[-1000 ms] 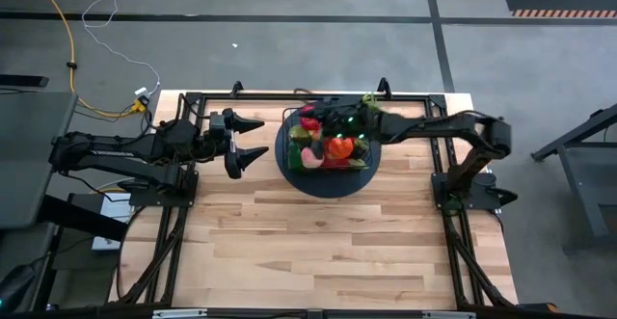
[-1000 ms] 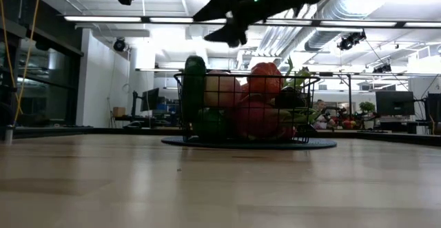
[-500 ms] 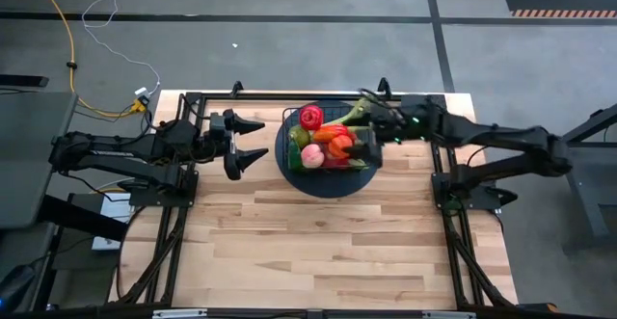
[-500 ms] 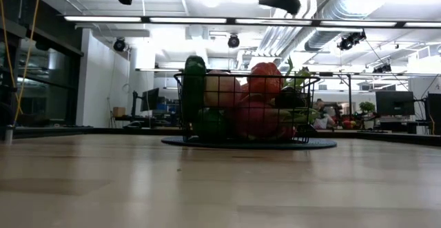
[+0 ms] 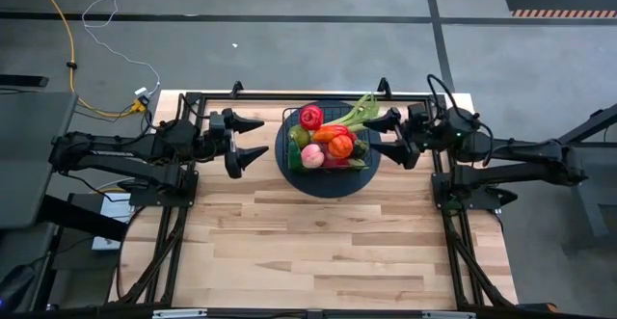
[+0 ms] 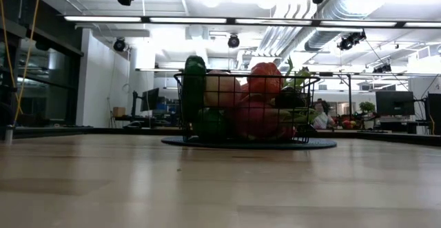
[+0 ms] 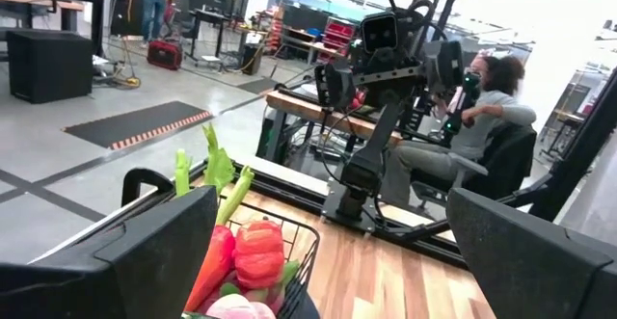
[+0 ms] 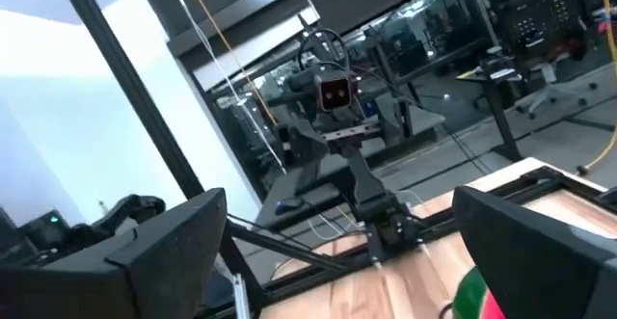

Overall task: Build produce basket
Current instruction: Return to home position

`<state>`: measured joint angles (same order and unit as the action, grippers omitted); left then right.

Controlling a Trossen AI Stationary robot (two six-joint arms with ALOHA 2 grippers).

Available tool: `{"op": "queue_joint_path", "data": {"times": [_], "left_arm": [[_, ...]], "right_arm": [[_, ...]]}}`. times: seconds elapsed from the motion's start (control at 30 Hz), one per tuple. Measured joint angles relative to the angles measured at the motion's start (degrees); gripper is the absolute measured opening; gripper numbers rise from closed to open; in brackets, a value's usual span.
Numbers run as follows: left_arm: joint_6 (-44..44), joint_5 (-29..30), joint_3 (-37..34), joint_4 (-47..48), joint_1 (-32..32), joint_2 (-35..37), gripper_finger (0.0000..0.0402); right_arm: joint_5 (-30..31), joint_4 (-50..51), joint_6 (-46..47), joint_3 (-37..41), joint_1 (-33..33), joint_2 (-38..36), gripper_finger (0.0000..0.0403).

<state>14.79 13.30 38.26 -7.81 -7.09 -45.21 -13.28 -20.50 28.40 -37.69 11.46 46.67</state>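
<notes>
The black wire basket [image 5: 358,156] stands on a dark round mat [image 5: 323,182] at the table's far middle, filled with produce: a red pepper [image 5: 310,117], a pink fruit [image 5: 312,155], orange fruits [image 5: 341,146] and a green leafy stalk [image 5: 360,110] sticking out toward the far right. It also shows in the low view [image 6: 244,107] and the left wrist view [image 7: 253,253]. My left gripper [image 5: 253,138] is open and empty to the basket's left. My right gripper [image 5: 387,137] is open and empty to the basket's right, held above the table.
Black frame rails [image 5: 289,95] run along the table's far edge and down both sides. The near half of the wooden table [image 5: 318,252] is bare wood. A seated person [image 7: 482,107] shows beyond the table in the left wrist view.
My right gripper has drawn back from over the basket toward the table's right edge, empty and open. The produce in the basket now shows uncovered. The left arm has kept still.
</notes>
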Motion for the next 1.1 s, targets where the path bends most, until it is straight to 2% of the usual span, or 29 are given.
{"op": "queue_joint_path", "data": {"times": [0.13, 0.3, 0.43, 0.53, 0.63, 0.87, 0.9, 1.03, 1.1], "left_arm": [[0.00, 0.72, 0.00, 0.00, 0.00, 0.00, 0.0397], [0.01, 0.83, 0.00, 0.00, 0.00, 0.00, 0.0397], [0.12, 0.82, 0.00, 0.00, 0.00, 0.00, 0.0397], [0.24, 0.81, 0.00, 0.00, 0.00, 0.00, 0.0397], [0.22, 0.38, 0.00, -0.01, 0.00, 0.00, 0.0397], [0.04, -3.57, 0.00, -0.03, 0.02, 0.00, 0.0397], [0.04, -3.87, 0.00, -0.04, 0.02, 0.00, 0.0397], [0.04, -4.39, 0.00, -0.04, 0.02, 0.00, 0.0397], [0.05, -4.37, 0.00, -0.04, 0.02, 0.00, 0.0397]], "right_arm": [[0.35, 0.97, -0.63, 0.00, 0.00, 0.40, 0.0394], [-0.51, 3.08, -8.05, 0.00, 0.00, 0.60, 0.0393], [-0.27, 4.46, -12.30, 0.00, 0.00, 0.60, 0.0370], [-0.27, 6.60, -13.99, 0.00, 0.00, 0.58, 0.0324], [-0.25, 8.47, -15.36, 0.00, 0.00, 0.60, 0.0255], [-0.81, 9.34, -16.62, 0.00, 0.00, 0.60, 0.0030], [-1.58, 9.36, -17.03, 0.00, 0.02, 0.60, 0.0016], [-2.21, 9.38, -16.51, 0.00, 0.02, 0.60, 0.0025], [-2.23, 9.38, -17.05, 0.00, 0.02, 0.60, 0.0014]]}}
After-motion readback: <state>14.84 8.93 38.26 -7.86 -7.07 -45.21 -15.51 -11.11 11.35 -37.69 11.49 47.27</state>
